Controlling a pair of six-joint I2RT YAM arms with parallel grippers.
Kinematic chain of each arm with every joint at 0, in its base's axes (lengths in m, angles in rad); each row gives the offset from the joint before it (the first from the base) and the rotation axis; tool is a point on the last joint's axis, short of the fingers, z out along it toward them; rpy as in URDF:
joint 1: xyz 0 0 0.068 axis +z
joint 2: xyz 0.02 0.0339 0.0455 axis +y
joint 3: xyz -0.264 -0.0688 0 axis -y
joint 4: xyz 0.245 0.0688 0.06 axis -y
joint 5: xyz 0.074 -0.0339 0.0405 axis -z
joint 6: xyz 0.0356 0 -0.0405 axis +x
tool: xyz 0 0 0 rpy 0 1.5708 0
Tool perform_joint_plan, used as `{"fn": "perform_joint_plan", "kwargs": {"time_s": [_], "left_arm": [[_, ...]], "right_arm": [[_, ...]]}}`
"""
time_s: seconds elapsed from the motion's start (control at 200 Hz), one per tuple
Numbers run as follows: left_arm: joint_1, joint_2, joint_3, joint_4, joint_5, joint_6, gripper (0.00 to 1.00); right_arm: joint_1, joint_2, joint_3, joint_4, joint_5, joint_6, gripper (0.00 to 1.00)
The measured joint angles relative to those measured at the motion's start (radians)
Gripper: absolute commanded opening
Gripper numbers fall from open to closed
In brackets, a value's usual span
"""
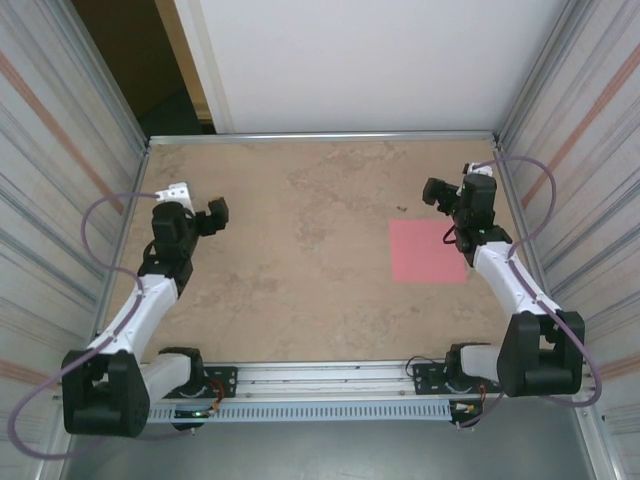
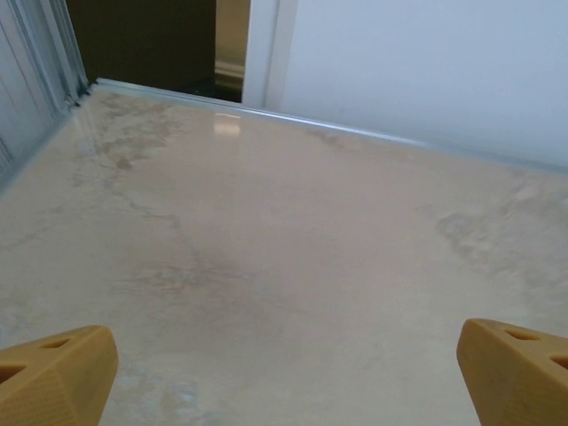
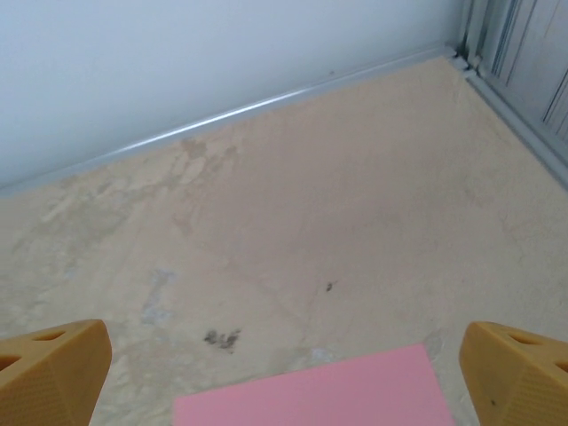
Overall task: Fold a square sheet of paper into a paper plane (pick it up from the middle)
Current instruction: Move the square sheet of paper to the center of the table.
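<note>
Left claw, right claw agape, empty, over marbled beige table, white wall behind.

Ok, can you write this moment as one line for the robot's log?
step: not started | square sheet of paper: flat, unfolded, right side of table | left fingers: open, empty | right fingers: open, empty, near paper

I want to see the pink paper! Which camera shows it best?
The top external view: the square sheet of paper lies flat on the table, nearly all of it showing, beside the right arm. The right wrist view catches just its far strip at the bottom edge. The left wrist view looks across another stretch of table.
</note>
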Motion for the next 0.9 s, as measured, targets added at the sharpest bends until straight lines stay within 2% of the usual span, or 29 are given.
{"fn": "perform_joint_plan", "kwargs": {"time_s": [0.1, 0.241, 0.411, 0.656, 0.902], "left_arm": [[0.0, -0.024, 0.021, -0.072, 0.081, -0.09, 0.99], [0.0, 0.007, 0.022, -0.144, 0.225, -0.171, 0.99], [0.0, 0.076, 0.03, -0.199, 0.333, -0.208, 0.99], [-0.008, 0.088, 0.031, -0.201, 0.382, -0.219, 0.99], [-0.014, 0.088, 0.031, -0.204, 0.382, -0.219, 0.99]], "right_arm": [[-0.007, -0.023, 0.019, -0.134, -0.043, 0.08, 0.99], [-0.08, -0.015, 0.023, -0.299, -0.198, 0.185, 0.99], [-0.127, 0.033, 0.02, -0.383, -0.336, 0.264, 0.99], [-0.126, 0.142, 0.011, -0.405, -0.458, 0.329, 0.99], [-0.118, 0.17, -0.002, -0.438, -0.486, 0.337, 1.0]]}}
